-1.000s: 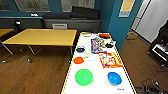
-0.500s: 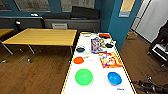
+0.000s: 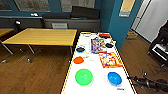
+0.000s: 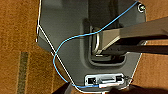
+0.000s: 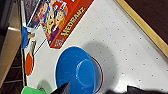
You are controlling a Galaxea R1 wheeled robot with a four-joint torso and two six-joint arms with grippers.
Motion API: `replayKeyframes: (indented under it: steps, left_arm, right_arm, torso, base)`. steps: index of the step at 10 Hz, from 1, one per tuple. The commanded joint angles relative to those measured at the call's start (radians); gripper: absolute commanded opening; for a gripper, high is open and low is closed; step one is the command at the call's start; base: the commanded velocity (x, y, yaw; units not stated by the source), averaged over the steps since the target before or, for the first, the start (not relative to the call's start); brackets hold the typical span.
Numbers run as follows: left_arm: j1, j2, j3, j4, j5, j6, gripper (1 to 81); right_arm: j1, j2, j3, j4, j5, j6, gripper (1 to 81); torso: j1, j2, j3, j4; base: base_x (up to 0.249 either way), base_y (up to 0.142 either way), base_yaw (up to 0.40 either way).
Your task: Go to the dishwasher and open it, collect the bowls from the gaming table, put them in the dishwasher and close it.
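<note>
The gaming table (image 3: 100, 75) is right ahead, with the green bowl (image 3: 84, 77), blue bowl (image 3: 114, 78) and orange paddle (image 3: 78, 60) on its white top; a black paddle (image 3: 80, 49) and something red sit farther along. The right gripper (image 5: 97, 90) is still right of the blue bowl (image 5: 77, 71), dark fingertips (image 5: 62, 88) by the table's right edge. Whether they are spread or closed, I cannot tell. The left wrist view shows the left gripper's fingertips at its bottom edge, spread apart.

The step looks like picking up the blue bowl. To do it well, straddle the rim with one finger inside and one outside, and pinch firmly, since smooth plastic may slip. Lift straight up, clear of the game box (image 5: 62, 22) beyond the fingers.
</note>
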Motion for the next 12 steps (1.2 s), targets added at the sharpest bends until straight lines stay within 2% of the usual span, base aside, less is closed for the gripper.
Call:
replayKeyframes:
  steps: [1, 5, 12]
  left_arm:
    - [0.009, -0.003, 0.002, 0.001, 0.062, 0.002, 81.1]
    - [0.008, -0.005, -0.002, -0.008, 0.064, 0.000, 81.1]
    - [0.009, -0.005, -0.006, -0.017, 0.064, 0.002, 81.1]
  right_arm:
    - [0.122, 0.004, -0.135, 0.024, -0.105, 0.121, 81.1]
    - [0.117, 0.111, -0.263, 0.032, -0.118, 0.123, 81.1]
    - [0.094, 0.242, -0.295, 0.030, -0.105, 0.127, 81.1]
  torso:
    - [0.000, 0.000, 0.000, 0.000]
    - [0.000, 0.000, 0.000, 0.000]
    - [0.001, 0.000, 0.000, 0.000]
  base:
    - [0.000, 0.000, 0.000]
    - [0.000, 0.000, 0.000]
    - [0.000, 0.000, 0.000]
